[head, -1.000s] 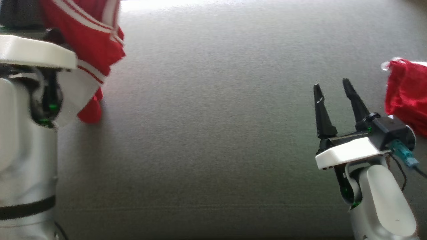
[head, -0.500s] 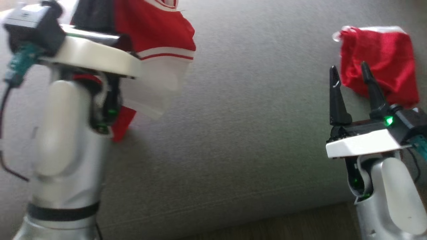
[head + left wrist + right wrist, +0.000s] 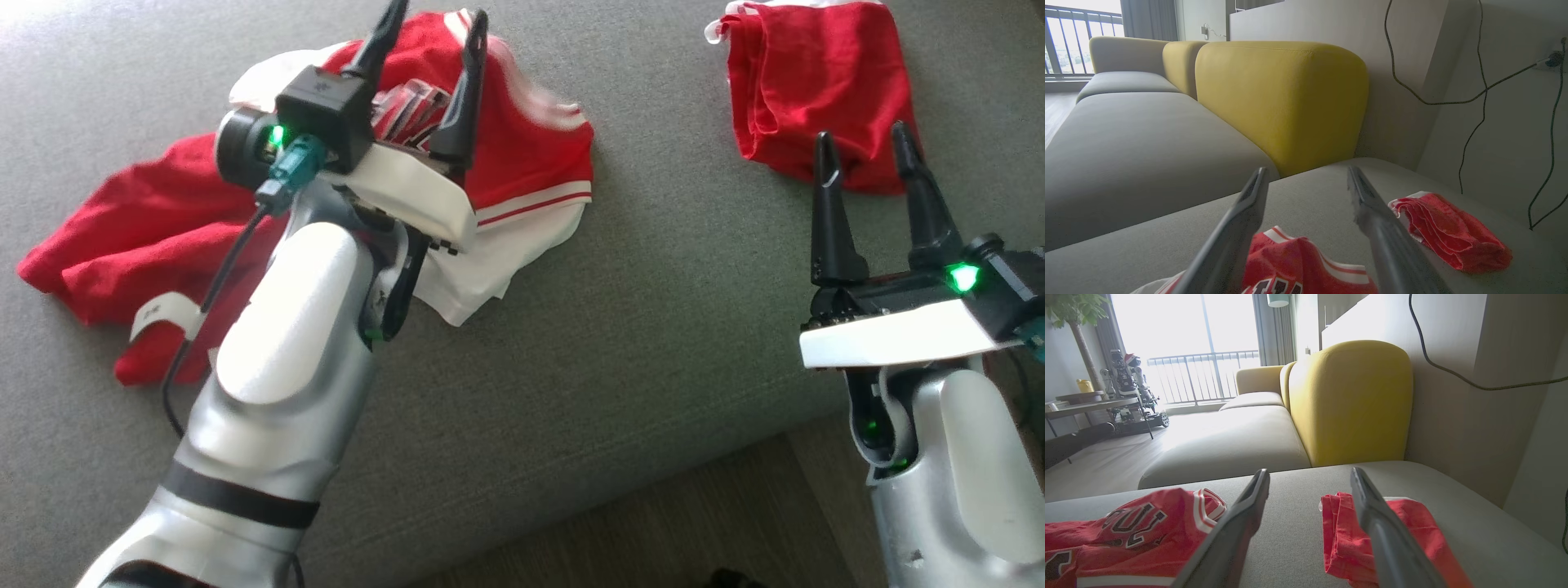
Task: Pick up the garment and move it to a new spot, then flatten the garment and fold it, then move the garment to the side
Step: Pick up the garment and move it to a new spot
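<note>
One grey sofa seat (image 3: pixel 653 367), one crumpled red jersey (image 3: pixel 522 155)

Lies heaped on the seat's left side, white-trimmed, beneath the left gripper (image 3: pixel 439 12), jaws spread and holding nothing. Looks light, soft, limp; probably sags and slips when lifted, so best pinched at shoulder seams or hem corners. Sits well apart from a smaller folded red cloth (image 3: pixel 816 73) at right, just beyond the right gripper (image 3: pixel 860 135), likewise spread, empty.

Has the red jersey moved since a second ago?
Yes. The jersey hung above the grey cushion from the left gripper; now it lies crumpled on that cushion, let go.
</note>
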`<state>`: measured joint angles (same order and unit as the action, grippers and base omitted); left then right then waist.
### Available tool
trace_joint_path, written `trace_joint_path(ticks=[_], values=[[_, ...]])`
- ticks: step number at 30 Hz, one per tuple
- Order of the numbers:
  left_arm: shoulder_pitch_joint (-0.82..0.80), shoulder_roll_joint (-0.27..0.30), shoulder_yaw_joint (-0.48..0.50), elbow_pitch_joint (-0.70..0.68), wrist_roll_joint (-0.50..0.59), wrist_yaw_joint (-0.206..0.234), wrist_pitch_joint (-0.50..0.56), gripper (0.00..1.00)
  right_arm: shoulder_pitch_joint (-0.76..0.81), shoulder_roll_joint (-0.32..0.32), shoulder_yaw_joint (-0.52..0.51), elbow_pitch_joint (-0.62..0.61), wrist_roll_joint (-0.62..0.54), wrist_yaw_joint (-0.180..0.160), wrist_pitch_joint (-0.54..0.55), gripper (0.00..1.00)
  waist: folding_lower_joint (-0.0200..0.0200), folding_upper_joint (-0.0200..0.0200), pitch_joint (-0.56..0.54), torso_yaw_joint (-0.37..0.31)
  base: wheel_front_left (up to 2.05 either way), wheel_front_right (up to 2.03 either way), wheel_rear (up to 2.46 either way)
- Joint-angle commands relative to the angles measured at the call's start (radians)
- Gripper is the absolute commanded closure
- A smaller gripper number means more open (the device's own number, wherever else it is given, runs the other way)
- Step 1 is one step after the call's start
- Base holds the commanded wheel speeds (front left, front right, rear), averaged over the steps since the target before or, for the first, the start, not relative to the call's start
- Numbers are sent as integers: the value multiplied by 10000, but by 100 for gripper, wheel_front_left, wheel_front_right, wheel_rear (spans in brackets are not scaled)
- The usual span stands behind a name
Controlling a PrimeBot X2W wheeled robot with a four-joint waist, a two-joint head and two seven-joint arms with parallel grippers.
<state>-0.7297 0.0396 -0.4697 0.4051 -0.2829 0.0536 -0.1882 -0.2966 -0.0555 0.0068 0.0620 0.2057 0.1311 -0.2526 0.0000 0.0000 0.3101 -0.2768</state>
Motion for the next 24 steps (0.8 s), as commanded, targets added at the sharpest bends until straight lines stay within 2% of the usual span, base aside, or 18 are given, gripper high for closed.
trace_joint_path(ticks=[1, 6, 12, 17, 24], values=[[-402, 116, 175, -167, -39, -5, -188, 0, -167, 53, 174, -407, 79, -4, -91, 0, 0, 0, -30, 7, 0, 0, 0], [-260, 220, 320, 53, -162, 97, -533, 0, -15, 53, 35, -415, -71, -4, -91, 0, 0, 0, -327, 489, 0, 0, 0], [395, 972, 968, -664, -6, 397, -714, 0, 237, 53, 148, -282, -479, -4, -91, 0, 0, 0, -951, 1475, 0, 0, 0], [1724, 1628, 1616, -1684, 85, 620, -731, 0, 521, 53, 188, 57, -808, -4, -91, 0, 0, 0, -1503, 2364, 0, 0, 0], [4057, 1924, 2411, -2653, 7, 753, -734, 0, 859, 53, 175, 542, -1002, -4, -91, 0, 0, 0, -1941, 3243, 0, 0, 0]])
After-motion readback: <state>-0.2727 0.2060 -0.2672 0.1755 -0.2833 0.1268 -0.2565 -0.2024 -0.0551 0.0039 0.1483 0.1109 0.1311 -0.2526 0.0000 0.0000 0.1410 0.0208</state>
